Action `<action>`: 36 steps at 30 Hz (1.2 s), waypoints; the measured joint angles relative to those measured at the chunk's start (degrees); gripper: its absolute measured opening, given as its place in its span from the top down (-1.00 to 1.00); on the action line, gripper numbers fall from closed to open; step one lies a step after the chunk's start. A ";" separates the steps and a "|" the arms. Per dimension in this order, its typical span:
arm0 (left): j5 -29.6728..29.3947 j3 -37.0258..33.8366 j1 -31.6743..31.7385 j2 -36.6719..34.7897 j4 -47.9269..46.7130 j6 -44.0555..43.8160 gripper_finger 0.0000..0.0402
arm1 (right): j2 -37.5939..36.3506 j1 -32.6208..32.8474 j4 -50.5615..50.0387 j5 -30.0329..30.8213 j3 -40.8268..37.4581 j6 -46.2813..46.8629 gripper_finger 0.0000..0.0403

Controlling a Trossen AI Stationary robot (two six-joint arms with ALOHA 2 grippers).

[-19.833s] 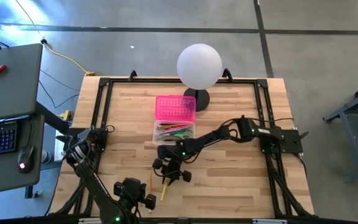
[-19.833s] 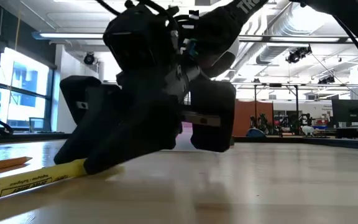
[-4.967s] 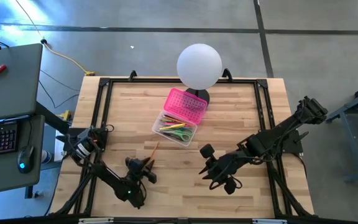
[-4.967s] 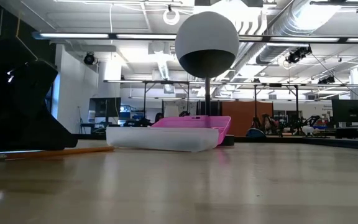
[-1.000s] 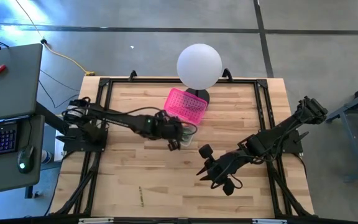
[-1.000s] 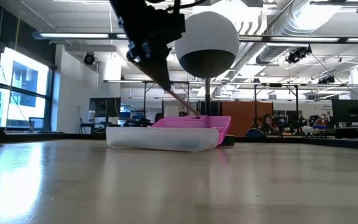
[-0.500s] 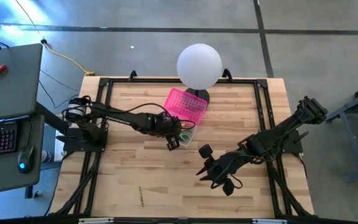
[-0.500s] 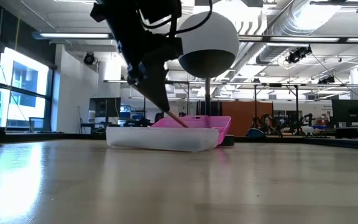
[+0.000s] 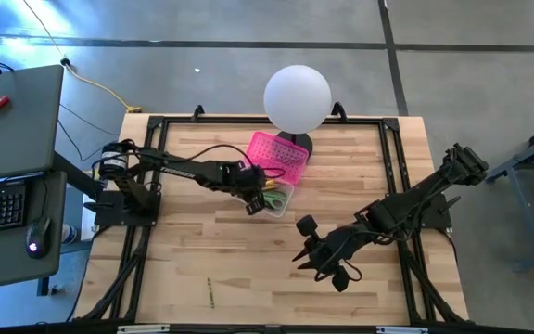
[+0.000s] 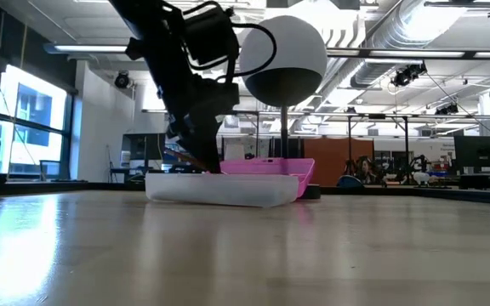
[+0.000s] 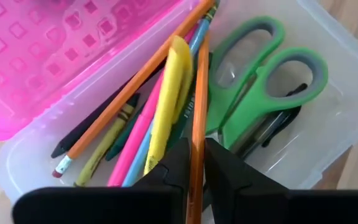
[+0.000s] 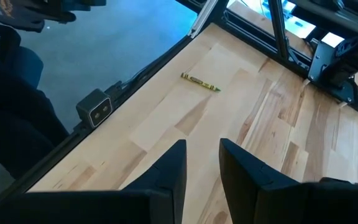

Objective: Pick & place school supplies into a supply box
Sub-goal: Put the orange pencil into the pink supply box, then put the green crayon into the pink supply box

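The supply box stands open at the table's middle, its clear base [image 9: 281, 206] beside its pink dotted lid [image 9: 281, 158]. In the left wrist view the base [image 11: 328, 137] holds green-handled scissors [image 11: 260, 81], a yellow pen [image 11: 169, 93], a pink marker [image 11: 143, 124] and several pencils. My left gripper [image 9: 256, 202] is low over the base's left end, shut on an orange pencil [image 11: 199, 112]. My right gripper [image 9: 306, 252] is open and empty over the table's right near part. My left gripper pinches the orange pencil [image 11: 196, 155] between its two fingers. The fingers slant down from the table's left and lie along the pencil, which sticks out forward from between them. Its far end [image 11: 211, 9] reaches into the box over the other pencils.
A white globe lamp [image 9: 297, 99] stands at the far edge, right behind the box. A small green-yellow crayon [image 12: 200, 81] lies on the table near the near left part [image 9: 209, 292]. A black frame [image 9: 156, 125] rims the table.
My left gripper has gone down toward the box's clear base and a little toward the table's left, still shut on the orange pencil. The pencil's free end has come down into the box.
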 joint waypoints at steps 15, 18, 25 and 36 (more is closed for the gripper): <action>1.69 1.90 2.78 -0.02 0.75 4.23 0.21 | 0.00 0.00 0.07 0.00 0.00 0.00 0.63; 2.50 4.17 2.77 -0.01 0.07 5.88 0.18 | 0.00 0.01 0.07 0.00 0.00 0.00 0.63; 4.17 14.37 1.59 -0.69 -10.21 4.35 0.18 | 0.00 0.01 0.10 0.00 0.00 0.00 0.63; -24.16 17.71 -18.61 -7.76 -18.88 -17.21 0.18 | 0.00 0.00 0.74 0.00 0.00 0.00 0.63</action>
